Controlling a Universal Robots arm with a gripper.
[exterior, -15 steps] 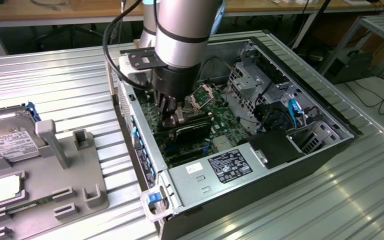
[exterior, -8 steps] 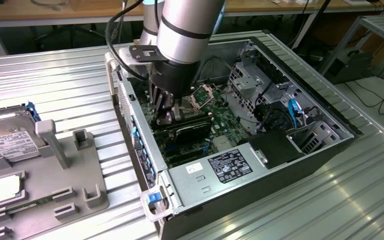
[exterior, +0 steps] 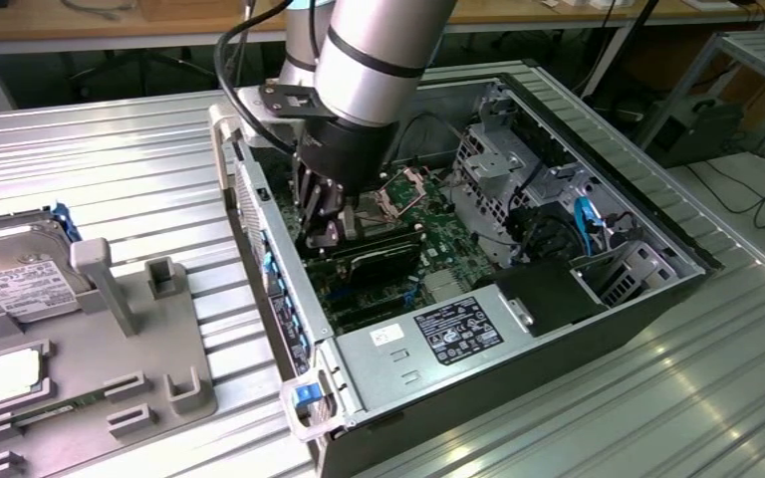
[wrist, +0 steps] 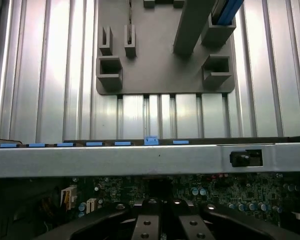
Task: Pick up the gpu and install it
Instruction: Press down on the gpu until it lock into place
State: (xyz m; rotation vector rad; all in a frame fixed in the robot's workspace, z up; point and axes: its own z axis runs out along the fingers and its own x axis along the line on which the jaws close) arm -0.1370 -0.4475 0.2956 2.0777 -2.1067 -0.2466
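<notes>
My gripper (exterior: 326, 234) reaches down inside the open computer case (exterior: 648, 224), fingers pressed together just over the black, flat gpu (exterior: 380, 261), which lies on the green motherboard (exterior: 456, 244). A sheet-metal case wall crowds one side. The ribbed aluminium table (exterior: 104, 159) carries a grey plastic holder (exterior: 130, 388) with a silver hard drive (exterior: 17, 274).

The gripper (exterior: 326, 231) reaches down into the open computer case (exterior: 648, 214), its fingertips partly masked by the case wall (exterior: 256, 214); the gpu (exterior: 380, 261) shows as a dark slab beneath it — contact between them cannot be told. On the grey fixture tray (exterior: 156, 388), the hard drive (exterior: 17, 274) runs off the exterior view's left edge; its label print is too small to read.
</notes>
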